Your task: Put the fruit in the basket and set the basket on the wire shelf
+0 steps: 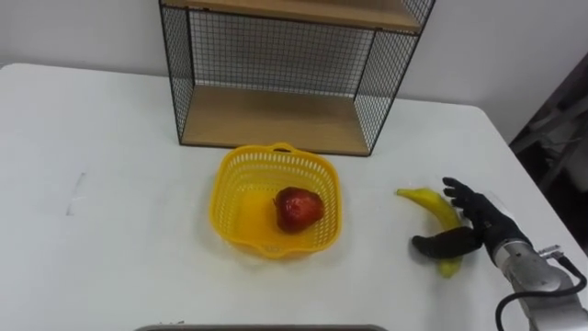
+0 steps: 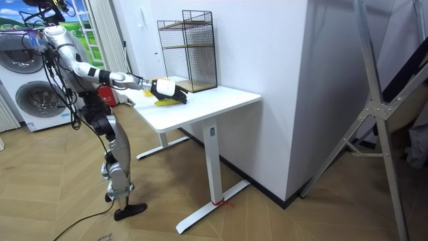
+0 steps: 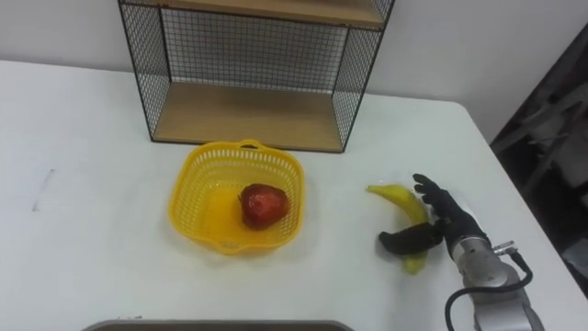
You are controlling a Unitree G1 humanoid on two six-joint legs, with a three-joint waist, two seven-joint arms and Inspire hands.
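Note:
A yellow plastic basket (image 1: 230,167) sits mid-table with a red apple (image 1: 298,208) inside it. To its right a banana (image 1: 428,199) lies on the white table. My right hand (image 1: 484,221) rests at the banana's near end. Its thumb lies across the left side of the fruit and its straight fingers run along the right side. The hand is open and the banana lies flat on the table. Behind the basket stands the black wire shelf (image 1: 276,119) with wooden boards. In the room view I stand at the table's long front side with my right hand (image 2: 167,89) stretched out over it.
The table's right edge (image 1: 542,198) runs close beside my right hand. A dark strip (image 1: 257,326) shows at the bottom edge. Washing machines (image 2: 30,87) stand behind me, and a metal frame (image 2: 374,107) is on the room view's right.

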